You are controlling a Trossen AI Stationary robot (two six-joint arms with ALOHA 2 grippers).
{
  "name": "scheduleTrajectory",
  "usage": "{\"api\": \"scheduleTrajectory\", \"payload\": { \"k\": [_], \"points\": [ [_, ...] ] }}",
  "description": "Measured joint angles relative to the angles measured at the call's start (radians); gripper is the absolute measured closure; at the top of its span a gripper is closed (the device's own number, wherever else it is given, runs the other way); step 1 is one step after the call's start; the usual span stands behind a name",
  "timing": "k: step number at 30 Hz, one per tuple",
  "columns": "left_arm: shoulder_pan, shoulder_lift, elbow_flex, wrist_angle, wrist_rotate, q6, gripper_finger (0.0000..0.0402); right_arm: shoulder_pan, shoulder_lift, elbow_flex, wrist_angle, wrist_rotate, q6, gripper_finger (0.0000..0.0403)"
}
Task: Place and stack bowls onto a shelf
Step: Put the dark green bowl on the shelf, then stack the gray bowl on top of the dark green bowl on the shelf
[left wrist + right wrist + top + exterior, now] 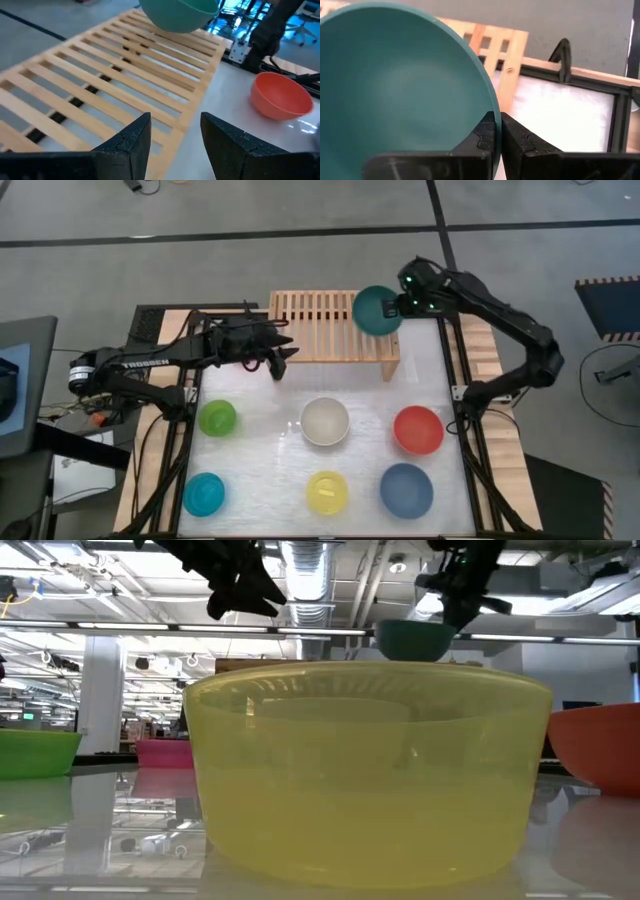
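shelf (300, 665) hidden behind yellow bowl (365, 775)

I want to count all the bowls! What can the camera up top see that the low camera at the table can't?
Only the high view shows the white bowl, cyan bowl and grey-blue bowl, plus the whole shelf. Only the low view shows a pink bowl and the room behind. Both show the dark green bowl at the right hand, and the yellow bowl.

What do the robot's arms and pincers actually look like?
Both arms are black and jointed. The left arm carries white TROSSEN lettering and a silver motor end; the right arm shows small green lights near its wrist. Each gripper has two chunky, angular black fingers.
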Motion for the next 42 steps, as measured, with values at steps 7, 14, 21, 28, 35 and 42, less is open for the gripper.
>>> {"api": "scheduleTrajectory", "payload": {
  "k": [7, 14, 21, 28, 35, 42],
  "points": [
    [-0.027, 0.000, 0.000, -0.036, 0.035, -0.087, 0.0245, -0.004, 0.082, 0.061, -0.033, 0.003, -0.066, 0.0347],
    [-0.065, 0.020, -0.005, -0.148, 0.027, -0.105, 0.0245, -0.017, 0.091, 0.062, -0.021, -0.020, -0.119, 0.0267],
    [-0.138, 0.101, -0.002, -0.137, 0.065, -0.153, 0.0245, 0.000, -0.023, 0.063, 0.090, 0.103, -0.182, 0.0168],
    [-0.240, 0.264, -0.003, -0.129, 0.096, -0.213, 0.0261, 0.011, -0.168, 0.063, 0.041, 0.115, -0.179, 0.0162],
    [-0.269, 0.411, -0.003, -0.081, 0.031, -0.243, 0.0269, 0.096, -0.231, 0.062, -0.099, 0.145, -0.146, 0.0167],
    [-0.269, 0.517, -0.003, -0.041, 0.033, -0.296, 0.0270, 0.186, -0.260, 0.062, -0.129, 0.182, -0.135, 0.0168]
  ]
}}
